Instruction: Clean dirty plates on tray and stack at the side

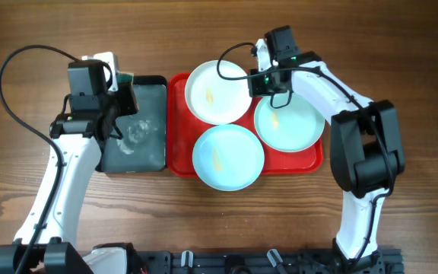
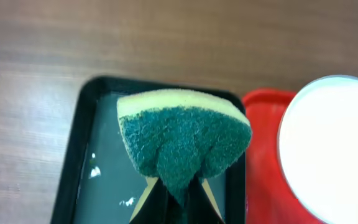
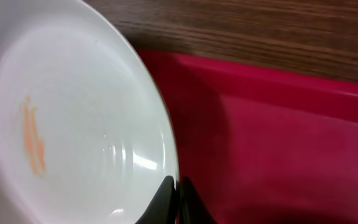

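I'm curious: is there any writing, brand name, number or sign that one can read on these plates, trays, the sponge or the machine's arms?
None can be read in any view.
No text shows on the white plate, near aqua plate, right aqua plate, red tray, black tray, sponge, left arm or right arm.

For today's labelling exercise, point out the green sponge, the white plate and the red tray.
green sponge (image 2: 182,143): left wrist view, its scouring face.
white plate (image 1: 217,85): overhead view, its centre.
red tray (image 1: 179,131): overhead view, bare left floor.
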Tool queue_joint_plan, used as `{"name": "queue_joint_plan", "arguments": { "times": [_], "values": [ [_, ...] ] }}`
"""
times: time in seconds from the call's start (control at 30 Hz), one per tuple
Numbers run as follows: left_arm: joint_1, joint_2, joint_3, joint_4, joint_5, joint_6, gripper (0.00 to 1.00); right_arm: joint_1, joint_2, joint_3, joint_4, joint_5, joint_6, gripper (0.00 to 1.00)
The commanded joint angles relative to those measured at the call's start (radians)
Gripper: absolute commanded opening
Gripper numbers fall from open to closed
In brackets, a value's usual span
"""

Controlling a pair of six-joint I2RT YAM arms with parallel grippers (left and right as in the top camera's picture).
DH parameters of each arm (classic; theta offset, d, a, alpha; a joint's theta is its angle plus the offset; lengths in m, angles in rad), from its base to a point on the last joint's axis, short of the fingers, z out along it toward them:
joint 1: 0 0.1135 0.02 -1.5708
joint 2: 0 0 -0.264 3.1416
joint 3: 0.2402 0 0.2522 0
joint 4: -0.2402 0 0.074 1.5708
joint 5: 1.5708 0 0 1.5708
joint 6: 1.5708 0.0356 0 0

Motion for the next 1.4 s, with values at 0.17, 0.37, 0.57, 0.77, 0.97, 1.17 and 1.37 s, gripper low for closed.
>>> {"name": "queue_joint_plan", "arguments": {
  "times": [0.17, 0.37, 0.57, 0.77, 0.97, 1.17, 1.37],
  "values": [
    [-0.109, -0.007, 0.014, 0.118, -0.046, 0.006, 0.04, 0.019, 0.026, -0.01, 0.014, -0.024, 0.016, 0.04],
    [-0.119, -0.002, 0.027, 0.11, -0.138, 0.029, 0.04, 0.02, 0.026, -0.01, 0.014, -0.05, 0.093, 0.04],
    [-0.119, 0.005, 0.027, 0.053, -0.137, 0.042, 0.04, 0.021, 0.026, -0.01, 0.018, -0.11, 0.128, 0.04],
    [-0.119, 0.006, 0.027, 0.012, -0.137, 0.042, 0.04, 0.019, 0.026, -0.01, 0.04, -0.098, 0.108, 0.31],
    [-0.119, 0.006, 0.027, -0.004, -0.136, 0.041, 0.04, 0.027, 0.026, -0.01, 0.093, -0.015, -0.048, 0.27],
    [-0.119, 0.006, 0.027, -0.015, -0.136, 0.039, 0.04, 0.076, 0.026, -0.01, 0.101, 0.068, -0.102, 0.24],
    [-0.119, 0.006, 0.027, -0.022, -0.136, 0.038, 0.04, 0.087, 0.026, -0.01, 0.093, 0.167, -0.119, 0.04]
  ]
}}
